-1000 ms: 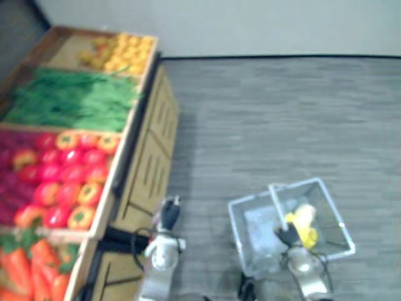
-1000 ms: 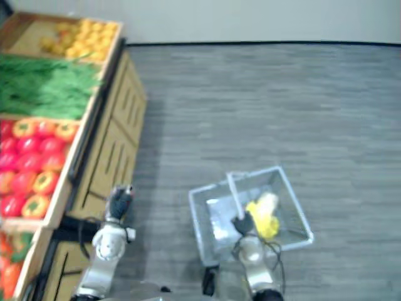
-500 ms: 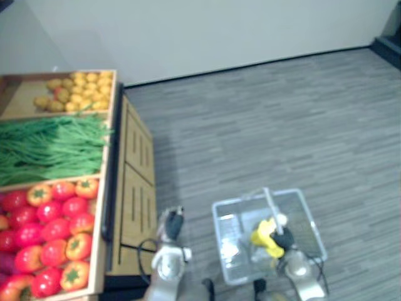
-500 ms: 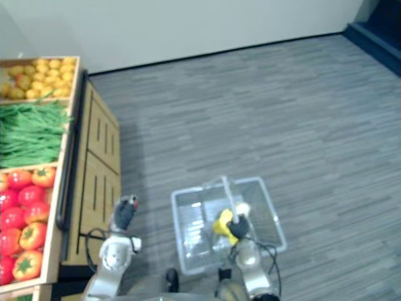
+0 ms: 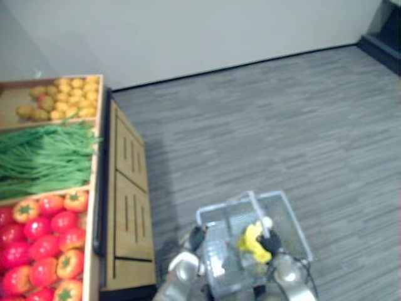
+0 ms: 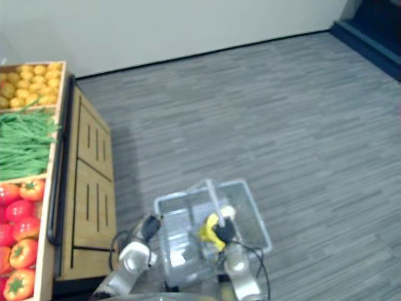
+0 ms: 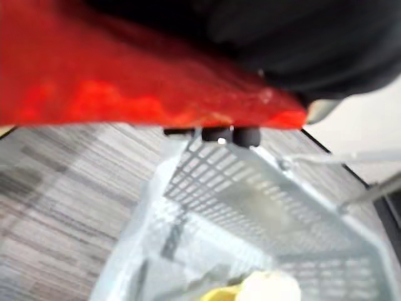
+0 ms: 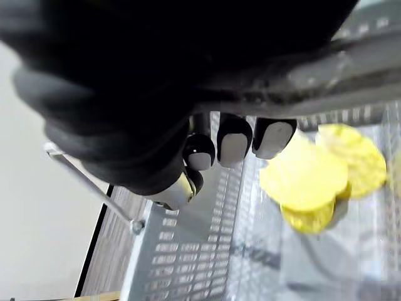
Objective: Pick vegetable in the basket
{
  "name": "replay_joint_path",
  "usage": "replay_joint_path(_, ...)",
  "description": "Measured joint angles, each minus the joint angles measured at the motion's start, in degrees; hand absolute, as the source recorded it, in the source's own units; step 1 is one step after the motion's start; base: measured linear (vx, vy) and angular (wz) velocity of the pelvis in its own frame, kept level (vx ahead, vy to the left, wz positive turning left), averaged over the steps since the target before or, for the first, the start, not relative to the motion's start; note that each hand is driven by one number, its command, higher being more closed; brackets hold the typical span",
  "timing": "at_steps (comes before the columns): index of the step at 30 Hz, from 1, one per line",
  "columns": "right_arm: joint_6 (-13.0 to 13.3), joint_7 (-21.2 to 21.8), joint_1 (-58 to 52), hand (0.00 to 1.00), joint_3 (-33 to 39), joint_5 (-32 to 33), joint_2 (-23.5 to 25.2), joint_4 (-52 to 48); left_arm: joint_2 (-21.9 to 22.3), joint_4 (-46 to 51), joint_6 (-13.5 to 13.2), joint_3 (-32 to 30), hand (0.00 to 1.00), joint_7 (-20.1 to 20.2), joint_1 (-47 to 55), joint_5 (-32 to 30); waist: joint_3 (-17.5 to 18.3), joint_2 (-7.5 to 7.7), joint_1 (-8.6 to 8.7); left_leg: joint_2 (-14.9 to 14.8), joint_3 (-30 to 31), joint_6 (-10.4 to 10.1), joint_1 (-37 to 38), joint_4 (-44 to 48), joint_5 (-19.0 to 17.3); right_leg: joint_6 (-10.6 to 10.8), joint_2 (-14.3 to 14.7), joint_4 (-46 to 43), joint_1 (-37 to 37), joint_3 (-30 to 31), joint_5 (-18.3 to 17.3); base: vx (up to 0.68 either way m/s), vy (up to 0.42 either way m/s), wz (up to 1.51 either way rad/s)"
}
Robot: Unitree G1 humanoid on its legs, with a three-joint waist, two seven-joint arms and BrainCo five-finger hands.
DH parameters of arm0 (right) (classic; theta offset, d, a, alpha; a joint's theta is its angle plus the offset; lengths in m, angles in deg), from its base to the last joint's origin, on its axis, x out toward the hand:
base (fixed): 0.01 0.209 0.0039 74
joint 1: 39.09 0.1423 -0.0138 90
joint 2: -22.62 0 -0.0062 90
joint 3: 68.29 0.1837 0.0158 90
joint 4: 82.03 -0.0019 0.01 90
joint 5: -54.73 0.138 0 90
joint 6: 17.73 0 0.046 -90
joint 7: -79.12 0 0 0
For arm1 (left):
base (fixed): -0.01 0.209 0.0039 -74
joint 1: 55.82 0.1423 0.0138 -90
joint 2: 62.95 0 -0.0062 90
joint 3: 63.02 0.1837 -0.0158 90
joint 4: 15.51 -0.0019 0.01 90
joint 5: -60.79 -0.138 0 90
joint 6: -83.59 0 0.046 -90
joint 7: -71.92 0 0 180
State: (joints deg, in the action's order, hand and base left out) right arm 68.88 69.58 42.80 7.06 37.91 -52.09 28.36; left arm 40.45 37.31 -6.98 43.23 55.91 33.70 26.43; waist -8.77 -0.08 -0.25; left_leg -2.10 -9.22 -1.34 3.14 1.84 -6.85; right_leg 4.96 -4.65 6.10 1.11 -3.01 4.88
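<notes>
The grey plank floor (image 5: 282, 125) runs back to a pale wall (image 5: 188, 31). The left hand (image 6: 149, 227) has its fingers (image 7: 216, 133) curled around a red vegetable (image 7: 125, 94), which lies across the palm, so this hand is closed on it. Just past these fingers is the mesh wall of the plastic basket (image 7: 238, 188). The vegetable hangs near the rim and, it seems, is not yet inside. Across the basket from the left hand, the right hand (image 6: 224, 231) is clamped on the handle (image 8: 338, 66). Below its fingers a yellow vegetable (image 8: 307, 175) lies on the basket's bottom. On the left hand's other side stands the wooden produce stand (image 5: 128, 207).

I judge the red vegetable to be light, with a smooth and perhaps slippery skin. A hold around its middle, without hard squeezing, looks the safest.
</notes>
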Motion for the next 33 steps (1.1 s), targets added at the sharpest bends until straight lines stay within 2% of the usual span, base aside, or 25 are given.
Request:
replay_joint_path(4,1.1,0.2,-0.3,1.00,-0.7,4.5,-0.4,-2.9,0.0,-4.7,1.0,1.7,1.00,-0.1,-4.7,-0.8,0.2,1.95,0.93,0.4,-0.1,0.2,0.0,-0.7,0.4,0.0,-0.2,0.0,-0.3,0.2,0.0,-0.02,0.001,-0.01)
replay_joint_path(7,2.5,1.4,-0.7,1.00,-2.4,8.6,-1.2,-4.0,0.0,-6.5,1.4,2.1,1.00,-0.9,-6.8,-2.1,0.2,2.43,1.65,0.5,-0.7,0.2,0.0,-0.8,0.4,0.2,-0.3,0.1,-0.6,0.5,0.1,-0.03,0.002,-0.07)
replay_joint_path(9,2.6,2.7,-1.0,1.00,-4.2,10.3,-1.5,-4.0,0.1,-6.5,1.6,2.7,1.00,-1.5,-7.6,-2.4,0.2,2.43,1.63,0.6,-0.9,0.3,0.0,-1.0,0.4,0.2,-0.4,0.1,-0.7,0.6,0.1,-0.01,-0.002,-0.03)
replay_joint_path(16,2.5,4.9,-1.8,1.00,-7.4,11.4,-1.8,-3.8,0.4,-6.7,2.5,6.6,1.00,-1.7,-9.5,-2.5,0.1,3.15,1.76,0.8,-0.9,0.5,0.2,-1.7,0.8,0.4,-0.5,0.1,-0.9,0.5,0.3,0.00,0.000,0.00)
replay_joint_path(19,2.5,5.1,-1.8,1.00,-8.6,13.0,-2.2,-3.8,0.4,-6.7,2.5,7.9,1.00,-1.7,-9.7,-2.5,0.0,3.99,1.84,1.0,-0.9,0.6,0.2,-1.7,0.9,0.4,-0.8,0.1,-0.9,0.5,0.3,-0.04,-0.003,0.00)
replay_joint_path(20,2.5,5.1,-1.8,1.00,-8.6,13.4,-2.2,-3.8,0.5,-6.7,2.5,8.8,0.00,-1.7,-10.1,-2.5,-0.1,4.34,1.81,1.1,-0.9,0.7,0.2,-1.7,1.0,0.5,-0.9,0.1,-0.9,0.5,0.3,-0.04,-0.004,0.01)
replay_joint_path(24,2.5,5.2,-1.9,1.00,-8.8,13.6,-2.3,-3.8,1.0,-6.9,2.5,9.8,0.00,-1.7,-11.2,-2.5,-0.3,5.02,2.02,1.4,-1.0,0.9,0.1,-1.8,1.1,0.7,-1.2,0.1,-1.0,0.5,0.4,-0.05,-0.005,0.00)
replay_joint_path(33,2.5,5.2,-1.8,1.00,-8.8,14.6,-2.7,-3.8,1.3,-6.7,2.5,10.9,0.00,-2.0,-11.6,-2.4,-0.3,5.06,2.07,1.5,-1.0,1.1,0.3,-2.2,1.2,0.7,-1.3,0.1,-1.1,0.4,0.5,-0.01,-0.001,0.00)
